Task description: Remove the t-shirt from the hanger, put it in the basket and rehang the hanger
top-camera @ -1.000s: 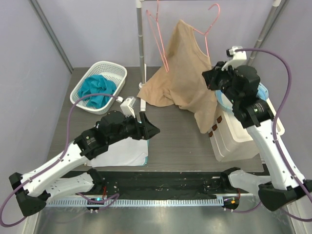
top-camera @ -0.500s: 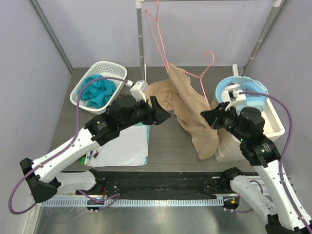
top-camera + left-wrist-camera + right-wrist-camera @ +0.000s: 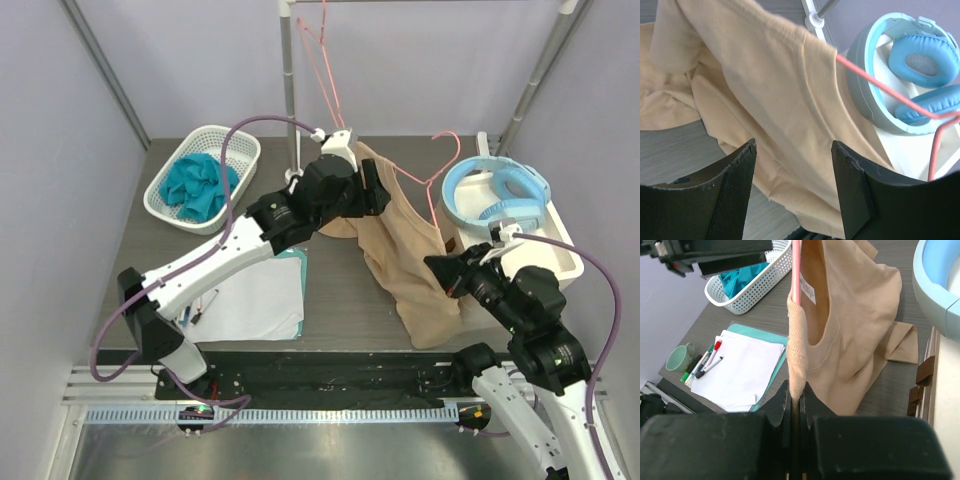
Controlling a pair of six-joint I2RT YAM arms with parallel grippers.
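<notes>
A tan t-shirt (image 3: 405, 250) hangs on a pink wire hanger (image 3: 440, 165) above the table's middle, its hem trailing on the table. My right gripper (image 3: 437, 268) is shut on the shirt's ribbed collar; in the right wrist view (image 3: 799, 390) the hanger wire (image 3: 796, 270) runs straight down into the closed jaws along the collar (image 3: 797, 340). My left gripper (image 3: 382, 190) is open beside the shirt's far upper part. In the left wrist view (image 3: 792, 150) its jaws stand wide apart just above the shirt (image 3: 765, 90), with the hanger wire (image 3: 880, 85) behind.
A white basket (image 3: 240, 150) with a teal cloth sits far left. White papers (image 3: 255, 300) lie on a teal board, with a mug (image 3: 680, 357) and pens beside them. A white box (image 3: 555, 255) with blue headphones (image 3: 495, 195) stands right. A rack pole (image 3: 290, 90) carries another pink hanger (image 3: 325, 60).
My right gripper has pulled the shirt and hanger down from the rail toward the near edge. My left arm has swung far and right, up to the shirt's upper part.
</notes>
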